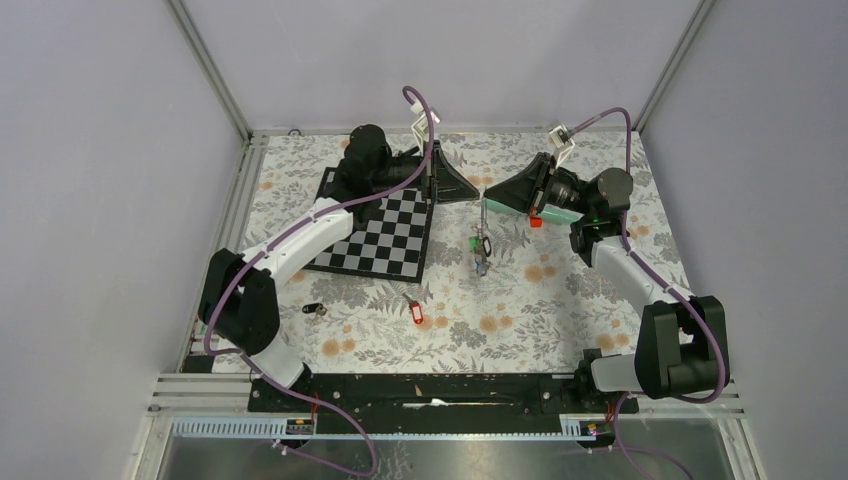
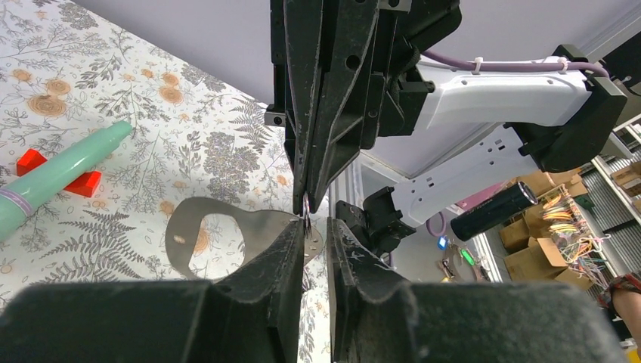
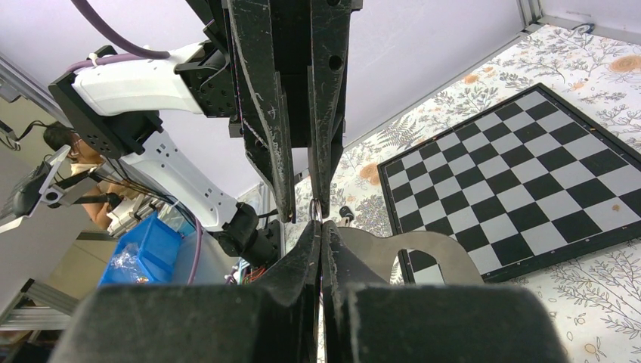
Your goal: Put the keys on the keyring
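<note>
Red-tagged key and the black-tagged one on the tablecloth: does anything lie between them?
Nothing does. In the top view, the stretch of flowered tablecloth between the red-tagged key and the black-tagged key is bare.

The top camera looks down from high behind the arm bases over the whole table. Wrist cameras sit close behind the left pincer and right pincer, facing each other, sharing the meeting tips.

Red-tagged key, black-and-white chequered board
</note>
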Motion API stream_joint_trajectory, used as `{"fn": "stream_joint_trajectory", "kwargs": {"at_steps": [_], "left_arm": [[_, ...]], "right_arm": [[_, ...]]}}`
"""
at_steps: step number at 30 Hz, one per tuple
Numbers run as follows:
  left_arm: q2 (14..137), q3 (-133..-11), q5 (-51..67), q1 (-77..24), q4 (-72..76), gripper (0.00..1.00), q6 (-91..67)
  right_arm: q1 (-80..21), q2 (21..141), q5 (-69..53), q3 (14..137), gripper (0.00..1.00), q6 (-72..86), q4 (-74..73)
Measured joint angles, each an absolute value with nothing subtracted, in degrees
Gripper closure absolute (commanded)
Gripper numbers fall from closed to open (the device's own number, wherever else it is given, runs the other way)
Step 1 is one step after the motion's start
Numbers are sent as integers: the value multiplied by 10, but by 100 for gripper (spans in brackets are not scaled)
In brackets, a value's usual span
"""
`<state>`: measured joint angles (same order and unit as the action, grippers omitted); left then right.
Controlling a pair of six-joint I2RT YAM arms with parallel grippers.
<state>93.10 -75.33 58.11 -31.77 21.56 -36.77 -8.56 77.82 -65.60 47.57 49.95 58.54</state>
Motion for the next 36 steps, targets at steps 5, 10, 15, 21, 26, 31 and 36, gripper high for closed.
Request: {"fn": "stream_joint_trajectory", "kwargs": {"at_steps": [5,10,15,21,26,31,36], "left_arm": [[932,-754,581,-318,223,86,-381],[942,-754,581,-318,237,90,-392],[953,-754,581,-320,241,92,-401],[955,-756,581,-321,241,100,-404],[955,-763,583,-321,223,100,-383],[955,-807,585,-323,106,100,-281],[955,-875,563,-331,-88,100,-98]], "right_arm": [[-86,778,-656,476,100,500,586],[-86,778,-656,475,100,500,585],[-86,778,-656,472,100,500,585],[-85,778,-655,470,100,499,585],[-84,778,-655,469,99,496,585],[-85,778,-657,466,74,473,574],[-85,760,-672,467,58,398,495]]}}
